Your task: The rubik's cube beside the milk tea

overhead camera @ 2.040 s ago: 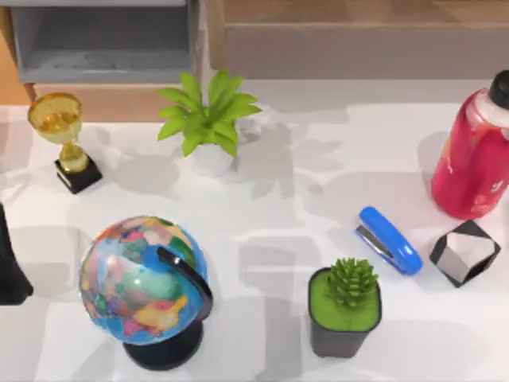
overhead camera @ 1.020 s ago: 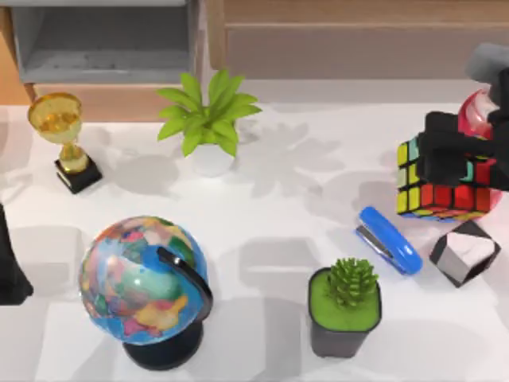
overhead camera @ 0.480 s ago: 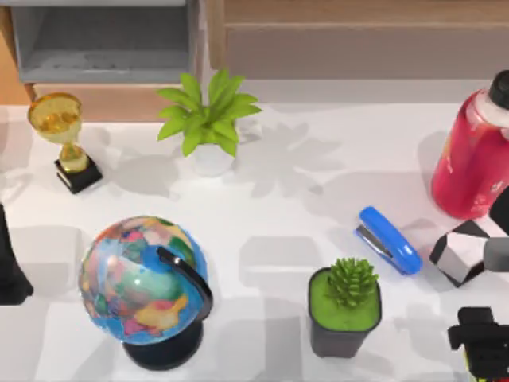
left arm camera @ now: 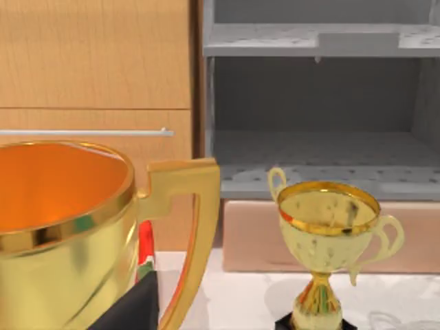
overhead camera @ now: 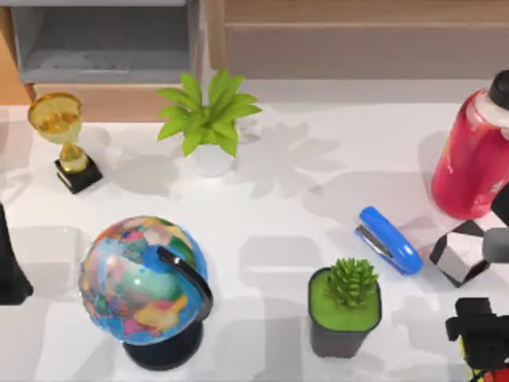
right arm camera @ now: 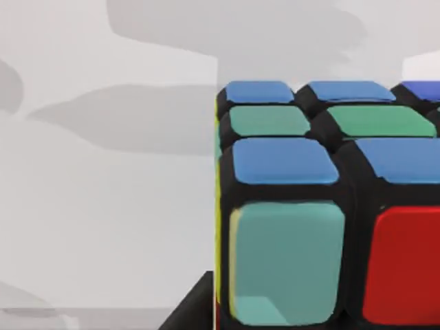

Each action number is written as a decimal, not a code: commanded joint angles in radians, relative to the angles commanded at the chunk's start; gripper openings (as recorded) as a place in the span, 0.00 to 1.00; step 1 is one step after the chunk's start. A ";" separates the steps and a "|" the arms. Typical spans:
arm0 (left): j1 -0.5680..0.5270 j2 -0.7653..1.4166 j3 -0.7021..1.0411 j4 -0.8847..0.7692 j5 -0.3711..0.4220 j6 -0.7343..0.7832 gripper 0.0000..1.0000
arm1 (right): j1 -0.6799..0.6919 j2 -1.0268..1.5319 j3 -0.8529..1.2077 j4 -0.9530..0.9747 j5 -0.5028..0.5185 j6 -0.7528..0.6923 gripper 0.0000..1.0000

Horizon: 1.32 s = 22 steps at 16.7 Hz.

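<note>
- My right gripper [overhead camera: 481, 338] hangs over the near right corner of the table [overhead camera: 302, 199], just toward me from the black-edged white and grey cube [overhead camera: 464, 251].
- In my right wrist view a coloured rubik's cube [right arm camera: 309, 227] sits very close to the camera, with blue, green, teal and red tiles in a black frame. A few coloured specks [overhead camera: 475, 374] under the gripper in the top view look like the same cube.
- I take it that I am carrying this cube, but I cannot tell from these views whether my jaws are clamped on it or standing free.
- The milk tea [overhead camera: 473, 163] stands upright at the far right of the table, well apart from my gripper. The white and grey cube and the blue stapler [overhead camera: 388, 240] lie between us.
- As I judge it, the step in hand is the carry: the cube is off near the corner and not yet beside the bottle.
- The next move calls for travelling away from me toward the bottle, high enough to pass over the white and grey cube and the stapler, then lowering onto bare table just beside the bottle without nudging it.
- The free patch to the bottle's left, beyond the stapler, looks like the roomier spot.
- My left arm [overhead camera: 9, 270] is parked at the table's left edge; I cannot tell how its jaws stand either.
</note>
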<state>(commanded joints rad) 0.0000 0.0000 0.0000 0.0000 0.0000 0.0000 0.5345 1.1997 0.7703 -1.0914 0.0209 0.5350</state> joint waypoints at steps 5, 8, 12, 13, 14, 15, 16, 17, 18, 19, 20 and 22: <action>0.000 0.000 0.000 0.000 0.000 0.000 1.00 | 0.005 -0.020 0.011 0.037 0.005 -0.001 0.00; 0.000 0.000 0.000 0.000 0.000 0.000 1.00 | 0.005 -0.012 -0.005 0.044 -0.009 0.000 0.00; 0.000 0.000 0.000 0.000 0.000 0.000 1.00 | 0.003 0.004 -0.035 0.053 -0.021 0.001 0.00; 0.000 0.000 0.000 0.000 0.000 0.000 1.00 | 0.002 0.008 -0.043 0.056 -0.020 0.001 0.00; 0.000 0.000 0.000 0.000 0.000 0.000 1.00 | 0.002 0.012 -0.051 0.060 -0.018 0.001 0.00; 0.000 0.000 0.000 0.000 0.000 0.000 1.00 | 0.001 0.018 -0.061 0.064 -0.015 0.001 0.00; 0.000 0.000 0.000 0.000 0.000 0.000 1.00 | 0.001 0.025 -0.072 0.066 -0.011 0.001 0.00; 0.000 0.000 0.000 0.000 0.000 0.000 1.00 | 0.000 0.033 -0.081 0.067 -0.009 0.001 0.00; 0.000 0.000 0.000 0.000 0.000 0.000 1.00 | 0.000 0.035 -0.084 0.067 -0.008 0.001 0.00; 0.000 0.000 0.000 0.000 0.000 0.000 1.00 | 0.000 0.035 -0.084 0.067 -0.008 0.001 0.00; 0.000 0.000 0.000 0.000 0.000 0.000 1.00 | 0.000 0.035 -0.084 0.067 -0.008 0.001 0.00; 0.000 0.000 0.000 0.000 0.000 0.000 1.00 | 0.000 0.035 -0.084 0.067 -0.008 0.001 0.08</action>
<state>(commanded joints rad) 0.0000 0.0000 0.0000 0.0000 0.0000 0.0000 0.5349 1.2348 0.6868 -1.0242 0.0130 0.5356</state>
